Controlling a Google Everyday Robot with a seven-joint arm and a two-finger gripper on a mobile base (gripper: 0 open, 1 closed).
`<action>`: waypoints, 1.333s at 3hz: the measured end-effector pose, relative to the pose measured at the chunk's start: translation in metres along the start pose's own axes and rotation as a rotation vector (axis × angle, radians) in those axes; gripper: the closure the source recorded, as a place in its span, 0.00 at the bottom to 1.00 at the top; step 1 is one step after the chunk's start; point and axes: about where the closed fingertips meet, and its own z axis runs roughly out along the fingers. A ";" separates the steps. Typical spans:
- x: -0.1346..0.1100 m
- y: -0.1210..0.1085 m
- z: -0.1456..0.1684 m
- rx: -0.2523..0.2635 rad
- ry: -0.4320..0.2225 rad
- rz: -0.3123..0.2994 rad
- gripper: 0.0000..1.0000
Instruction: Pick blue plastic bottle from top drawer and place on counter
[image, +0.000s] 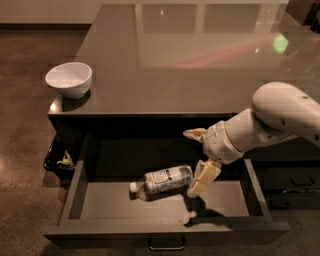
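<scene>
Locate pincer (199, 156) inside top drawer (110, 202), fingers (204, 176) spread, pinching nothing. Find blue plastic bottle (162, 180) flat on drawer floor just beside lower finger, on the side toward white bowl (69, 79). Note long axis running away from pincer, base end nearest, white cap farthest. Judge a shift over the bottle body necessary before closing. Reserve table (165, 85), behind pincer, for placement.

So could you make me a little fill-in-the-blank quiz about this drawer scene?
The blue plastic bottle lies on its ____ in the top drawer.
A white ____ stands on the counter, near its corner.
The gripper hangs over the drawer floor beside the bottle, its jaws ____.
Missing words: side; bowl; open.
</scene>
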 end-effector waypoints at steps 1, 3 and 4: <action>-0.005 -0.002 0.039 -0.037 -0.065 -0.071 0.00; 0.008 -0.005 0.047 -0.045 -0.045 -0.069 0.00; 0.031 -0.016 0.063 -0.021 -0.070 -0.064 0.00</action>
